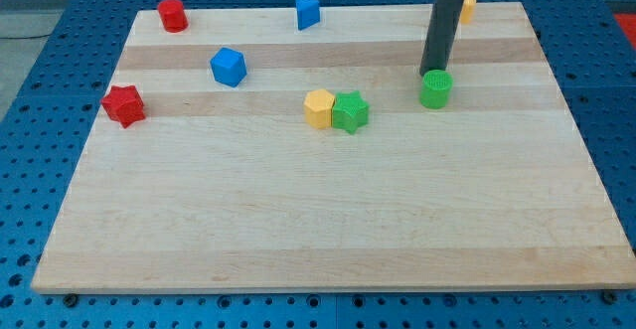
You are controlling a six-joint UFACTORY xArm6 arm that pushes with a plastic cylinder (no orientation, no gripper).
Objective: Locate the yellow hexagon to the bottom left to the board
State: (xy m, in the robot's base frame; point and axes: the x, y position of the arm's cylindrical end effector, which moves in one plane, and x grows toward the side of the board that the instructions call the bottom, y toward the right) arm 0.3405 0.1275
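The yellow hexagon [319, 108] lies near the middle of the wooden board [328, 230], touching the green star [350, 111] on its right. My tip [431, 72] is at the view's upper right, just behind the green cylinder [435, 88] and touching or nearly touching it. The tip is well to the right of the yellow hexagon.
A red cylinder [173, 15] sits at the top left, a blue triangular block [307, 12] at the top middle, a blue cube [228, 67] left of centre, and a red star [123, 105] near the left edge. A yellow block [467, 7] is partly hidden behind the rod.
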